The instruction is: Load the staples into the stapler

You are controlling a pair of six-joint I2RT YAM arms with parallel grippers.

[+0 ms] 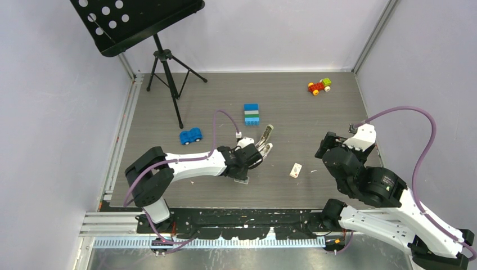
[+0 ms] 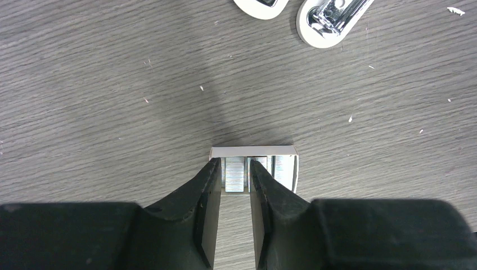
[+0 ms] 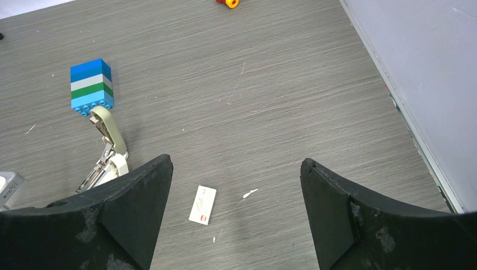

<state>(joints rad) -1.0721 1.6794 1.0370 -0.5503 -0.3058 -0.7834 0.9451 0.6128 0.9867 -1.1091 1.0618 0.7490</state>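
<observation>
The stapler [image 1: 265, 140] lies hinged open in mid-table, with its beige top and white base spread apart. Its two ends show at the top of the left wrist view [image 2: 326, 19], and it also shows in the right wrist view [image 3: 107, 135]. A small white tray [image 2: 253, 151] holds several silvery strips of staples [image 2: 235, 174]. My left gripper [image 2: 235, 162] [image 1: 244, 173] points down onto the tray, its fingers narrowly apart on either side of one strip. The white red-marked box [image 1: 295, 170] [image 3: 203, 205] lies flat to the right. My right gripper [image 3: 236, 166] [image 1: 327, 147] is wide open and empty above the table.
A blue, white and green block stack [image 1: 251, 113] [image 3: 91, 84] stands behind the stapler. A blue toy car [image 1: 190, 135] is at the left. A red-yellow-green toy car [image 1: 319, 86] is at the far right. A music stand [image 1: 163, 67] stands at the back left. Walls enclose the table.
</observation>
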